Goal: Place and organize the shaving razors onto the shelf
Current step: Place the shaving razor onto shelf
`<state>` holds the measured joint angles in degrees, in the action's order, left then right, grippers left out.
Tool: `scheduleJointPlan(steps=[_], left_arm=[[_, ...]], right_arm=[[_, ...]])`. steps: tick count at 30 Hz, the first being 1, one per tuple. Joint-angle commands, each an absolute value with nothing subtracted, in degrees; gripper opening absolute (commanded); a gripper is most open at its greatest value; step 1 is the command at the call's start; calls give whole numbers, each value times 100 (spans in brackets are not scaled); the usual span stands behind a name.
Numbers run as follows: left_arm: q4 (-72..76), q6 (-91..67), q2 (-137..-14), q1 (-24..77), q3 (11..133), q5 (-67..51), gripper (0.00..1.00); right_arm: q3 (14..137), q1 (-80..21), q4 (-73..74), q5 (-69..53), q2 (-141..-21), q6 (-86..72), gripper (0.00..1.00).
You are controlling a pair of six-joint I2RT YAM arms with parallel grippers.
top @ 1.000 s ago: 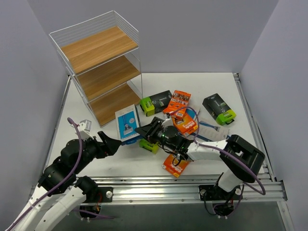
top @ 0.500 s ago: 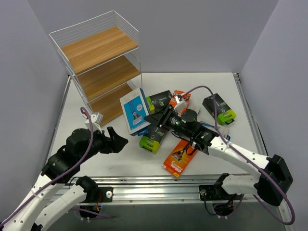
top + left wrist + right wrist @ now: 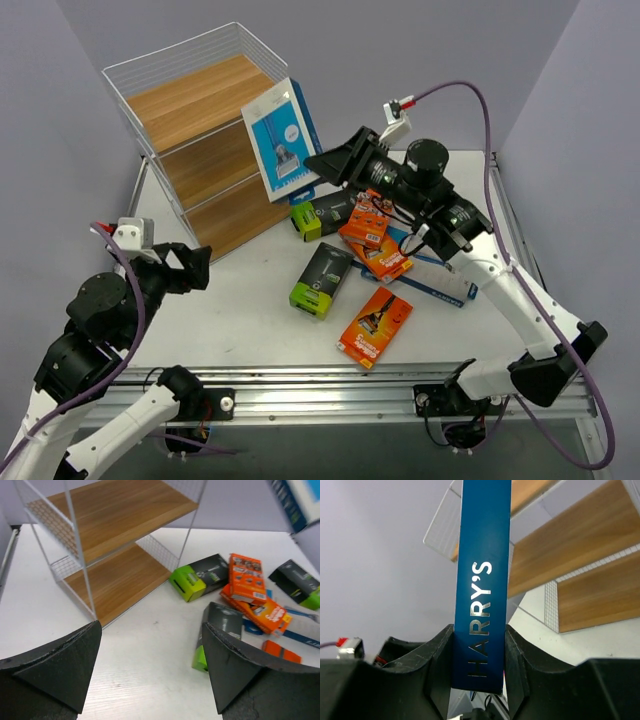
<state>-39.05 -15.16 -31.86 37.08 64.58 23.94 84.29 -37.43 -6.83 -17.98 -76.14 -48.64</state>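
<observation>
Left tool, mine, nearest the front edge: fingers spread wide with nothing between them, hanging above the desk on the shelf's side. Near orange pack: flat on the desk, closest of the loose razors. Black pack with lime-green end: flat, just beyond it. Cluster further back: second black-and-lime pack near the shelf's foot, overlapping orange packs beside it, flat blue-and-white pack partly under my right arm. Right tool: raised, pinching the held blue-and-white pack by its lower edge; the pack is upright, slightly tilted, lettered HARRY'S on its narrow side. Shelf: far left, three wooden boards in white wire. The held pack hangs before its upper right corner; whether they touch I cannot tell.
</observation>
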Motion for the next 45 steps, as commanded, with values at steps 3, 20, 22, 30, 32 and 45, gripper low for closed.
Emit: scheduleJointPlan(steps=[3,20,22,30,32,45], left_arm=[[-3665,-923,-3085,3709,5803,3050,90],[-3217,-791,-3454,3727,5159,2356,91],[-3208,-800,-3463,3753,5159,2276,91],[-3164,-791,-3410,3797,5133,2285,91],[-3164,-791,-3410,3805,5124,2268,91],[-3138,-773,-3366,3841,5106,2241,91]], right_arm=[[10254,-3463,-230,-2452,-8568,-4448,0],[14142,-3331,-324,-3137,-11636,-5281,0],[14133,-3331,-597,-3190,-11803,-5413,0],[14388,-3278,-1229,-3217,-12296,-6054,0],[14414,-3252,-1353,-3226,-12375,-6161,0],[14581,-3173,-1688,-3138,-12753,-6548,40]])
